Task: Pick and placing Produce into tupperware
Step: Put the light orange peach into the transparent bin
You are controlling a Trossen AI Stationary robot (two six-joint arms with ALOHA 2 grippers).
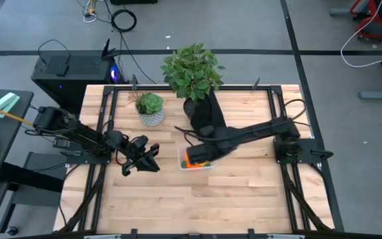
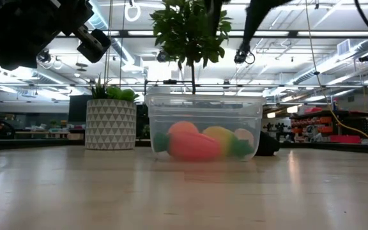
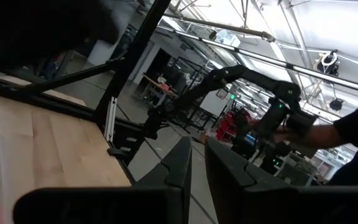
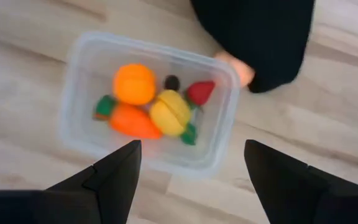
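The clear tupperware (image 4: 79, 93) (image 1: 196, 161) (image 2: 203, 105) stands on the wooden table. In it lie an orange (image 4: 134, 83), an orange carrot with a green top (image 4: 132, 120), a yellow piece (image 4: 169, 112), a red strawberry (image 4: 200, 91) and a tiny dark piece (image 4: 172, 81). A peach-coloured ball (image 4: 236, 67) rests on the table outside the tupperware, against a black cloth. My right gripper (image 4: 194, 180) (image 1: 201, 154) hovers open above the tupperware and touches nothing. My left gripper (image 3: 198, 177) (image 1: 148, 158) is off to the tupperware's left, raised off the table, shut and empty.
A tall leafy plant in a black pot (image 1: 204, 109) (image 4: 260, 37) stands just beyond the tupperware. A small plant in a white patterned pot (image 1: 151, 109) (image 2: 110, 121) stands at the far left. Bare wood (image 1: 204, 206) spreads over the table's near half.
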